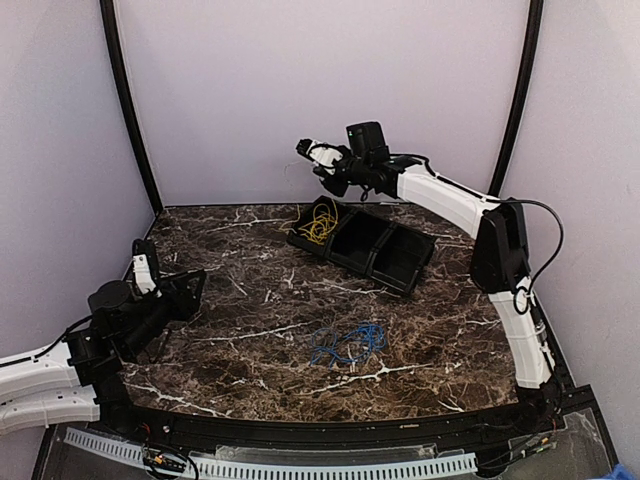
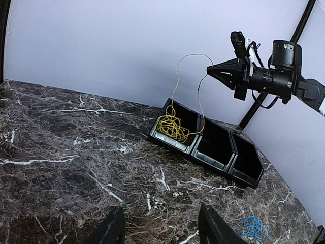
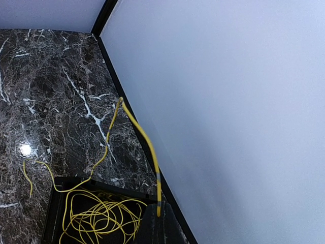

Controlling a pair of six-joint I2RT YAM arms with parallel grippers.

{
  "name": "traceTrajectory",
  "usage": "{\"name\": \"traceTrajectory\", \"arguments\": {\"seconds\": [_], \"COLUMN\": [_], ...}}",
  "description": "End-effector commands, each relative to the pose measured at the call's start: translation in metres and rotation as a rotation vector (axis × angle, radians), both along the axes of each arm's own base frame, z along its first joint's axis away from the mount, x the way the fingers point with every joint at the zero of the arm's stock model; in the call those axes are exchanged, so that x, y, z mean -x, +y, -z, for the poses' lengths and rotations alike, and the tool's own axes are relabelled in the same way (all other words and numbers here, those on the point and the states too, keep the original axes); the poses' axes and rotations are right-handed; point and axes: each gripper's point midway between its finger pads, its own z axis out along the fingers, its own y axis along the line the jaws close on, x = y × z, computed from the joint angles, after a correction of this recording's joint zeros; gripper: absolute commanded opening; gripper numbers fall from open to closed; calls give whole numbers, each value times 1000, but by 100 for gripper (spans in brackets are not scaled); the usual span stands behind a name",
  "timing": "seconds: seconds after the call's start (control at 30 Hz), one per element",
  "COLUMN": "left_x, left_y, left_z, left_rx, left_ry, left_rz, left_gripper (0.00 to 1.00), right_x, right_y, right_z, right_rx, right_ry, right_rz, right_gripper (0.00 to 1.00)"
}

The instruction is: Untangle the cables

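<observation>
Trouble, as I judge it, lies in the pinch. From above, the right hand (image 1: 320,165) hangs high over the far side of the worktop (image 1: 250,300), closed on a strand of the yellow cable (image 1: 318,228). That cable's bundle sits in the left-end compartment of the black three-compartment bin (image 1: 400,262). A harder pull could drag the whole knot out, or tilt the bin if a loop catches its wall. The blue cable (image 1: 345,343) lies well apart on bare marble toward the near edge. The left hand (image 1: 165,285) sits by the left edge, half spread and empty.

The left wrist view adds what the top one hides. The strand arches up from the bundle (image 2: 171,127) to the right hand (image 2: 210,70) and drops back, so a loop is held, not an end.

The right wrist view shows the coils (image 3: 101,216) crossing inside the bin (image 3: 51,213), with one tail lying outside its rim. The fingers themselves barely show there.
</observation>
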Motion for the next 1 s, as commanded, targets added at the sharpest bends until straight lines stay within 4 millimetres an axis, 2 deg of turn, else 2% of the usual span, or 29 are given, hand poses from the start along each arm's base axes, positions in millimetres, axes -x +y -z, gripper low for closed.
{"name": "traceTrajectory", "arguments": {"seconds": [0.0, 0.07, 0.13, 0.23, 0.3, 0.4, 0.63, 0.7, 0.8, 0.97], "left_x": [-1, 0, 0, 1, 4, 6, 11, 9, 5, -4], "left_y": [6, 9, 11, 12, 11, 16, 26, 26, 22, -2], "left_z": [-10, -14, -18, -28, -32, -28, -16, -10, -6, -8], "left_rx": [55, 69, 76, 90, 89, 80, 127, 138, 174, 155], "left_ry": [-3, 0, 3, -3, -4, 4, -19, -23, -31, -10], "left_rz": [-31, -42, -53, -52, -38, -47, -73, -79, -82, -17], "left_gripper": [52, 52, 52, 52, 51, 51, 51, 51, 50, 48], "right_x": [-20, -25, -27, -30, -33, -41, -54, -54, -44, -32], "right_y": [-2, -1, 1, 3, 2, -8, -43, -45, -37, -27], "right_z": [-16, -26, -24, -2, 22, 53, 78, 86, 101, 98], "right_rx": [-38, -58, -61, -38, -10, 26, 5, 4, 8, -21], "right_ry": [-94, -126, -133, -108, -84, -50, 18, 31, 72, 104], "right_rz": [15, 15, 10, 3, 2, 24, 60, 49, -18, -77], "right_gripper": [0, 0, 0, 0, 0, 0, 0, 0, 0, 0]}}
